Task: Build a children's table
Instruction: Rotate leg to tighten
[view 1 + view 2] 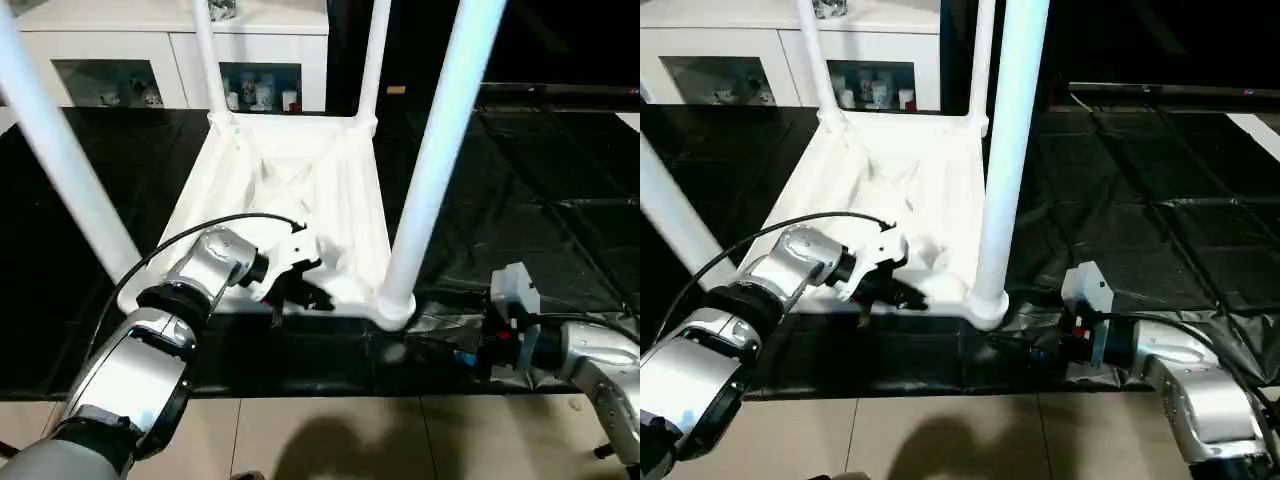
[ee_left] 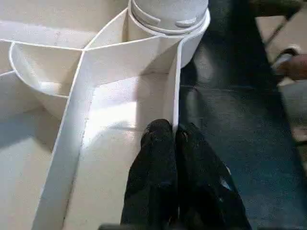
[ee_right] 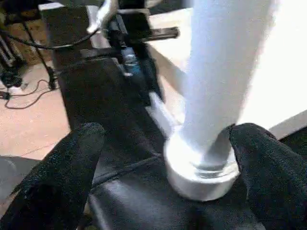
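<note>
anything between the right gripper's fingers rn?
No. In the right wrist view the near-corner leg and its socket stand beyond the open right gripper's fingertips; black mat lies under them.

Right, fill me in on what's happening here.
The robot is putting together a white plastic children's table, which lies upside down on black sheeting with all four long white tube legs standing in its corner sockets. The left end effector is shut, pinching the top's thin near edge wall. The right end effector is open, its fingers short of the near-right leg's base.
</note>
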